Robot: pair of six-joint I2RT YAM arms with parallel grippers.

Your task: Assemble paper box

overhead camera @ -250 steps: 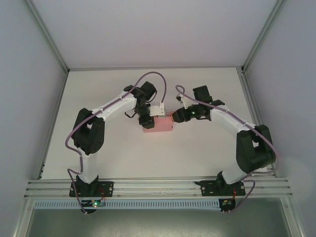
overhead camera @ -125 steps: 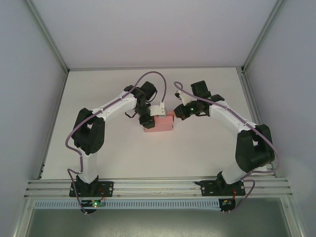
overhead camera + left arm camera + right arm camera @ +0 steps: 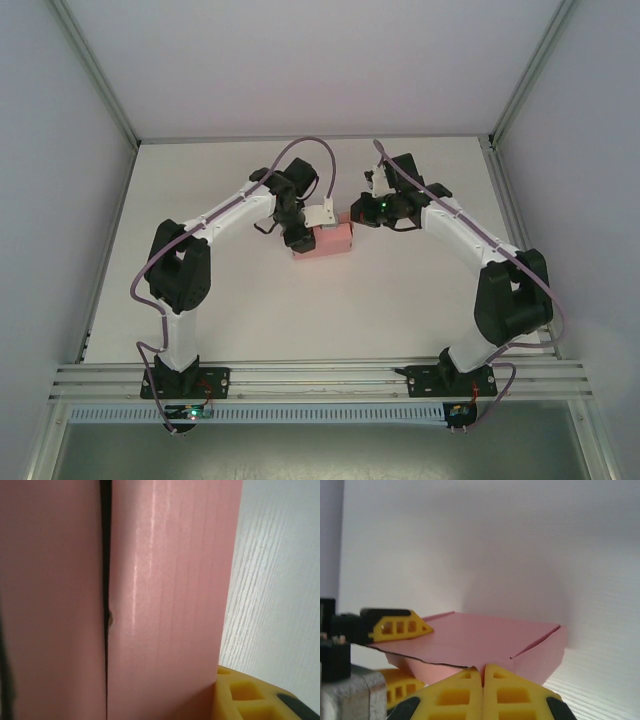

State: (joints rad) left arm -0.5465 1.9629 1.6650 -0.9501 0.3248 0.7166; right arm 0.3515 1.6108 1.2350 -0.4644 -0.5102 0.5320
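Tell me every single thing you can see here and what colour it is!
paper box: one, pink, middle of the table, between the two grippers
table: one, white, under everything
metal rails: several, silver, along the table's near edge by the arm bases
walls: three, pale grey, left, back and right of the table
cables: two, purple, one looping along each arm
left arm: one, black and white, reaching in from the left
right arm: one, black and white, reaching in from the right
left gripper: one, yellow fingers, closed on the box's left end
right gripper: one, yellow fingers, shut, tips at the box's right end
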